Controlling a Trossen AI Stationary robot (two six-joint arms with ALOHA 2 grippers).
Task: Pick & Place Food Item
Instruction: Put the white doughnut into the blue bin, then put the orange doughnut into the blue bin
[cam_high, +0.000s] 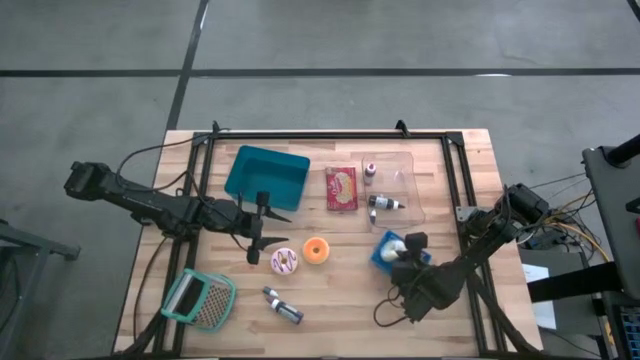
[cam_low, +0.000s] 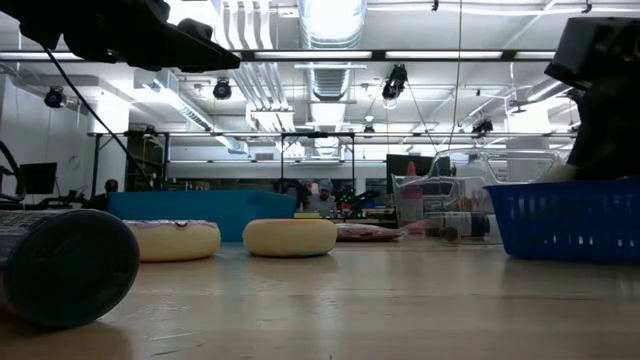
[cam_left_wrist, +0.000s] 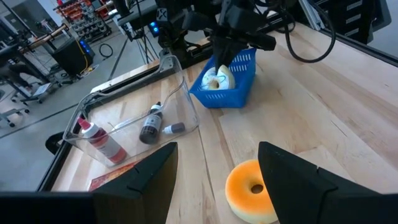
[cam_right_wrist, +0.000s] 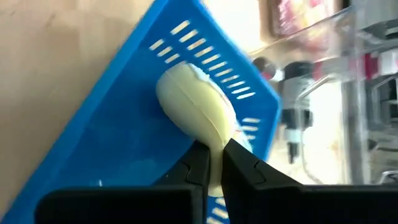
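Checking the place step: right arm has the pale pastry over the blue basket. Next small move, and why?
Probably open the right gripper and release. Its jaws pinch the edge of the pale pastry, which already sits inside the blue basket, apparently against its slotted wall. Then lift straight up. The left gripper waits open near the orange donut.

Bin (cam_high: 266, 174) sits toward the table (cam_high: 470, 160) rear edge, left of centre; packet (cam_high: 341, 189) beside it; clear tray (cam_high: 400, 185) holding bottles to the right. Two doughnuts (cam_high: 300, 256) lie mid-table. Basket (cam_high: 383, 252) toward the right edge contains one doughnut. Grater (cam_high: 199, 300) near front-left corner.
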